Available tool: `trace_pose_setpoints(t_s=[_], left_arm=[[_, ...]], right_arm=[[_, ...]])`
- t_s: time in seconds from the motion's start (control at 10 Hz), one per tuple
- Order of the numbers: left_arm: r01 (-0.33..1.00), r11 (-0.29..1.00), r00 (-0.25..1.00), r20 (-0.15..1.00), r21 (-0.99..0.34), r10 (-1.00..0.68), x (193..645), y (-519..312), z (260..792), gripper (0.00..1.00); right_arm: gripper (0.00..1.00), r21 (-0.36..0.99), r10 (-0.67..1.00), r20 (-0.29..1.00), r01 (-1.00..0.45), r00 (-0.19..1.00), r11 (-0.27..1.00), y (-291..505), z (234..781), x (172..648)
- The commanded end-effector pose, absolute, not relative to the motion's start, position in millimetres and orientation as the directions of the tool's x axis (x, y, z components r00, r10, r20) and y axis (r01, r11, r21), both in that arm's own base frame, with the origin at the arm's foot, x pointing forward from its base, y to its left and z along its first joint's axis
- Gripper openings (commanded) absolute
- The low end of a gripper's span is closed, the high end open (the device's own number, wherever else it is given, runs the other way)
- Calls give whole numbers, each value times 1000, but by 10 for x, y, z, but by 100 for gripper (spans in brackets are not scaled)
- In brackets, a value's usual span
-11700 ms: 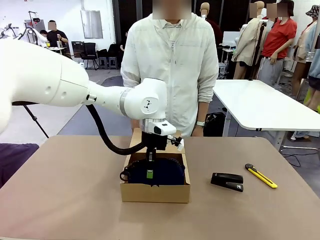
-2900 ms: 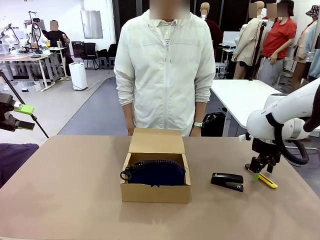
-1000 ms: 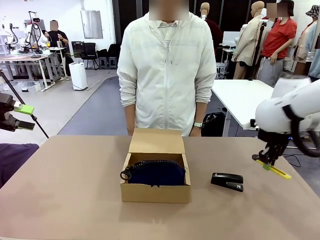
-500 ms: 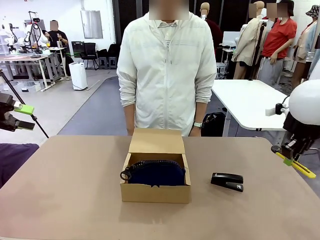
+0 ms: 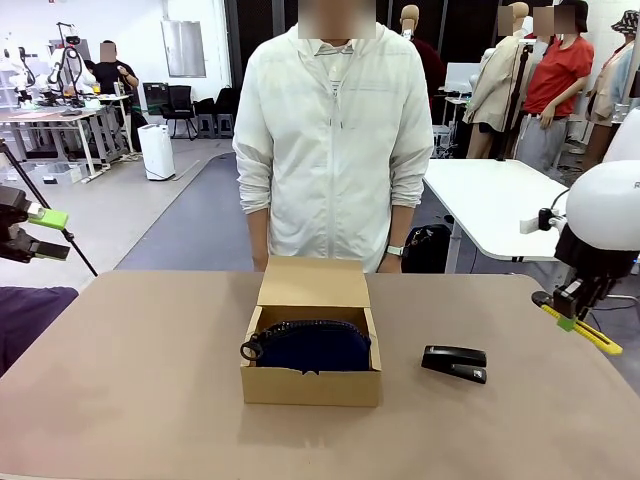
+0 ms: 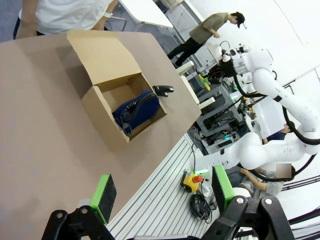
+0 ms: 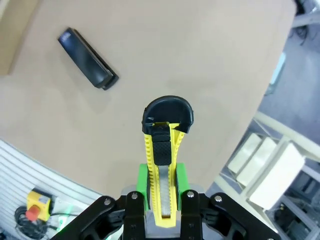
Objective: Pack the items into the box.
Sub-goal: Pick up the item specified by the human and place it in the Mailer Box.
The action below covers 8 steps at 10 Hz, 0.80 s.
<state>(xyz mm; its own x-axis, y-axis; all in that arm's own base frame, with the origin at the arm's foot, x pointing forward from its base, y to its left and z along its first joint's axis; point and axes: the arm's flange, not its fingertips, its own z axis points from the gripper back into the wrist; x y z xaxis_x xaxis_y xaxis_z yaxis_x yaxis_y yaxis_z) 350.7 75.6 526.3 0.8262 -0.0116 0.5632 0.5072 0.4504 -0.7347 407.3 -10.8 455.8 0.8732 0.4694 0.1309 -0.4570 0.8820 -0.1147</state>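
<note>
You have a plain tan table (image 5: 140,400) running from your near edge to the person at the far side. At its middle sits a small brown cardboard box (image 5: 310,386), its flap lid standing open along the far side. Right of the box and apart from it, a black stapler (image 5: 454,363) lies flat, lengthwise roughly left to right, nearer the box than the table's right edge.

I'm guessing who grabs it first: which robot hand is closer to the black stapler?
The right. The right gripper hangs by the right edge of the table, beyond the stapler, holding the utility knife. The left gripper is off its far left side.
</note>
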Motion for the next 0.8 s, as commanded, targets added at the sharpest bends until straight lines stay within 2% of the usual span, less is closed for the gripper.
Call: trace_pose_setpoints(t_s=[0.0, 0.3, 0.5, 0.7], left_arm=[[504, 446, 831, 556, -740, -17, 3490, 776, 5281, 100], [504, 446, 831, 556, -740, -17, 3490, 776, 5281, 100], [504, 446, 831, 556, -740, -17, 3490, 776, 5281, 100], [504, 446, 831, 556, -740, -17, 3490, 776, 5281, 100]], right_arm=[[0, -197, 633, 177, -603, 754, 773, 342, 4700, 4264], [0, -251, 906, 84, -871, 415, 423, 1786, 4792, 4627], [0, -214, 981, 115, -961, 153, 175, 2911, 4491, 4770], [0, -228, 996, 83, -974, -29, -9, 3595, 4386, 4784]])
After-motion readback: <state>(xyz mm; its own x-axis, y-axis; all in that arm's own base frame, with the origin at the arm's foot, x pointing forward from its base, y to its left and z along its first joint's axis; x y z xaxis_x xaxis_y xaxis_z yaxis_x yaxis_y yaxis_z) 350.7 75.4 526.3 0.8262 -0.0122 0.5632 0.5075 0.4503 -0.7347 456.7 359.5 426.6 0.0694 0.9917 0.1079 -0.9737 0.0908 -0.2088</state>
